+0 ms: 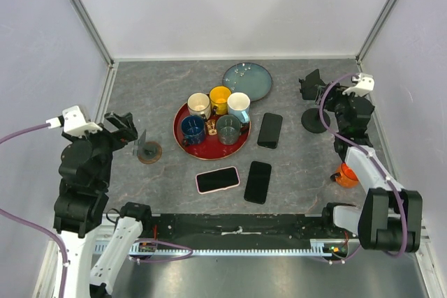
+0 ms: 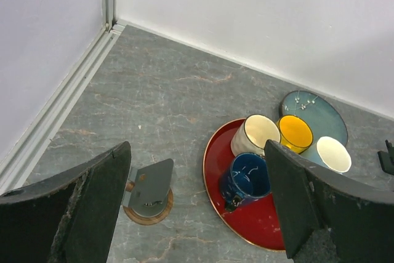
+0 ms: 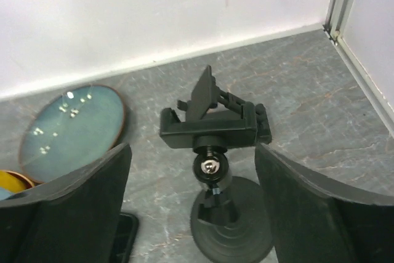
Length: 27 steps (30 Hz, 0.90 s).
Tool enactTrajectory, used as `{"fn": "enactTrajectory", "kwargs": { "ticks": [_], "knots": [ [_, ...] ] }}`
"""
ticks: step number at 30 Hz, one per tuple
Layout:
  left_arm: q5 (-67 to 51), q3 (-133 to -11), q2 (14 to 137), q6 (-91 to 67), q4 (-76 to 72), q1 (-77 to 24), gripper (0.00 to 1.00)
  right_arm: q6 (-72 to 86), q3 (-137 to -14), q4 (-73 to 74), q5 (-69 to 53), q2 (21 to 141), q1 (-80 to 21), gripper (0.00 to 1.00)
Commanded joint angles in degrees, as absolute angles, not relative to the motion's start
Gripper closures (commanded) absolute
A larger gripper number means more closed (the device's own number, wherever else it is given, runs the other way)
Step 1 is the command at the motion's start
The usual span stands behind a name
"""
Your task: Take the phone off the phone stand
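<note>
A black clamp phone stand (image 1: 314,106) (image 3: 212,133) on a round base stands at the back right, its clamp holding nothing. My right gripper (image 1: 331,90) (image 3: 192,173) is open, one finger on each side of the stand and clear of it. A black phone (image 1: 269,130) lies flat on the table just left of it, its corner (image 3: 123,238) showing. Another black phone (image 1: 258,181) and a pink-cased phone (image 1: 217,179) lie flat nearer the front. A small metal stand on a wooden disc (image 1: 148,150) (image 2: 148,190) is bare. My left gripper (image 1: 124,128) (image 2: 197,180) hangs open above it.
A red tray (image 1: 183,146) (image 2: 258,229) holds several mugs mid-table. A blue-green plate (image 1: 247,80) (image 3: 68,130) lies behind it. An orange object (image 1: 344,174) sits beside the right arm. White walls close in the back and sides.
</note>
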<state>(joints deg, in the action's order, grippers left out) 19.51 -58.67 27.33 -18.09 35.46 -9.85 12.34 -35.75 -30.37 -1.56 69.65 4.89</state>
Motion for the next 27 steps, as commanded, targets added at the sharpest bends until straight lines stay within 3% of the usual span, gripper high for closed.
{"fn": "enactTrajectory", "kwargs": {
  "ticks": [1,2,10,15,27],
  "knots": [
    [20.57,-61.78,26.46,-14.68,38.49,-9.58,0.04,15.73,-36.82,-22.63,-1.24,61.73,4.92,0.07],
    [20.74,-62.57,25.93,-14.42,38.76,-9.58,0.04,16.25,-37.44,-20.41,-0.36,60.22,5.01,0.02],
    [23.46,-67.50,21.98,-9.07,39.29,-9.58,0.00,16.79,-52.90,5.16,7.73,48.00,3.52,0.02],
    [25.40,-71.71,20.74,-7.65,40.07,-9.58,0.00,15.91,-58.00,9.57,10.36,41.42,0.36,0.02],
    [26.72,-74.18,20.48,-9.41,40.17,-9.58,0.00,12.66,-56.52,7.12,21.00,30.86,-5.97,0.02]
  ]
}}
